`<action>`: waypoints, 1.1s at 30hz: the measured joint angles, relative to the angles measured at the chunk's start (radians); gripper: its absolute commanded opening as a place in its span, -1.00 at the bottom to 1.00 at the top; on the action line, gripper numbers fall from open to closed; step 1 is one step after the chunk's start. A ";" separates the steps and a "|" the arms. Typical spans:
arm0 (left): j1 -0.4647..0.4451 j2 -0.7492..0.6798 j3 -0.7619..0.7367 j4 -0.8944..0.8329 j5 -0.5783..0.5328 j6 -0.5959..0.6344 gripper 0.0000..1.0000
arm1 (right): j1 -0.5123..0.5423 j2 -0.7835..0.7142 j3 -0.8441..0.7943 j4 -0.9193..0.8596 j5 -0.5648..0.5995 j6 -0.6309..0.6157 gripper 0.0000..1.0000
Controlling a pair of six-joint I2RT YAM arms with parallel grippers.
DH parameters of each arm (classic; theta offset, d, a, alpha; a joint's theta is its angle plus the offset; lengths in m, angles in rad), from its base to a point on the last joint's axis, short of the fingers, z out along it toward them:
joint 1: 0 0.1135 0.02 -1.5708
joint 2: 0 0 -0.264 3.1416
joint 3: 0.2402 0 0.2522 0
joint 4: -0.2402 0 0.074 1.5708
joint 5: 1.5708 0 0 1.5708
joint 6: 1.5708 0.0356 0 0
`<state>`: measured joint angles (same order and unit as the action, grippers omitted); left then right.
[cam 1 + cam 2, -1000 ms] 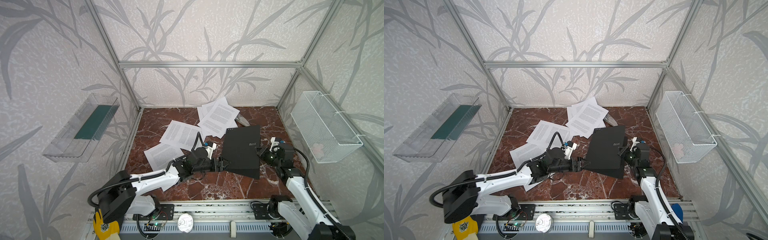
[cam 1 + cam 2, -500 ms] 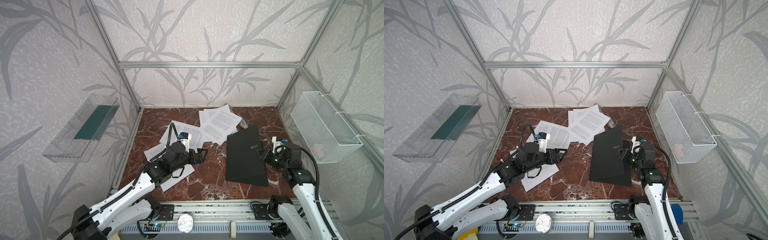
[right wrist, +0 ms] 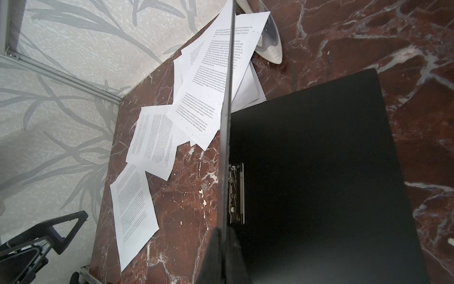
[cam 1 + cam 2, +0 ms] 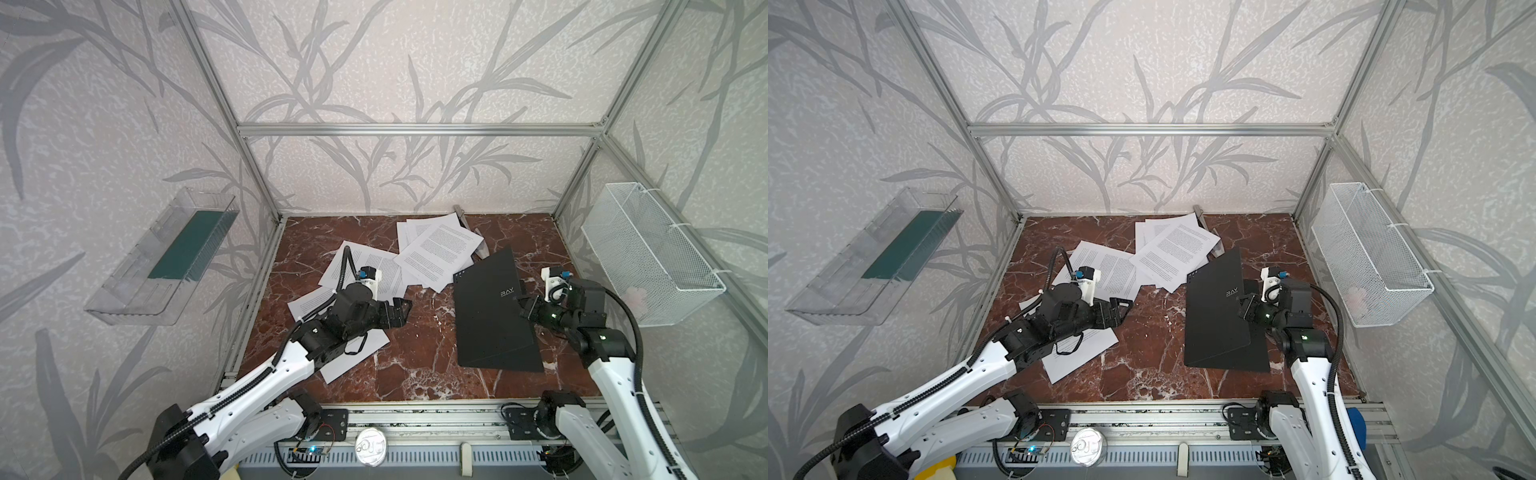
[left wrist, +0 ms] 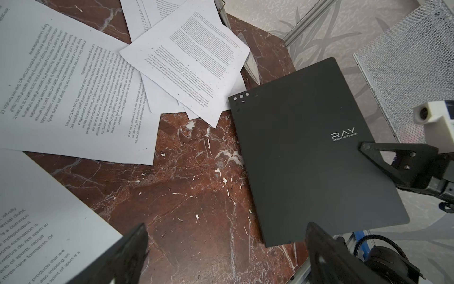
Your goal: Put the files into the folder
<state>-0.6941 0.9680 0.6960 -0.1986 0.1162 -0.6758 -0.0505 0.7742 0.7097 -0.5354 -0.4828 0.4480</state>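
Left gripper (image 4: 402, 309) hung spread wide and empty over the marble table's (image 4: 419, 374) left half, files (image 4: 440, 257) lay scattered from left edge to back edge, folder (image 4: 490, 324) lay toward the right edge, cover tilted up, right gripper (image 4: 524, 306) clamped on the cover's free edge.

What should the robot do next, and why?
Probably lower the left gripper, open and empty, onto the nearest sheet and pinch it. The right gripper holds up the cover of the folder, its inside is bare, and all files lie loose on the table.
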 measured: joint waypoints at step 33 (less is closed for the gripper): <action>0.045 0.028 -0.008 0.008 0.039 -0.026 0.99 | 0.276 0.113 0.107 0.084 -0.082 0.008 0.20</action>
<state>-0.6495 0.9962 0.6876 -0.1902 0.1551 -0.7013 0.2253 0.8871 0.8169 -0.4519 -0.5652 0.4557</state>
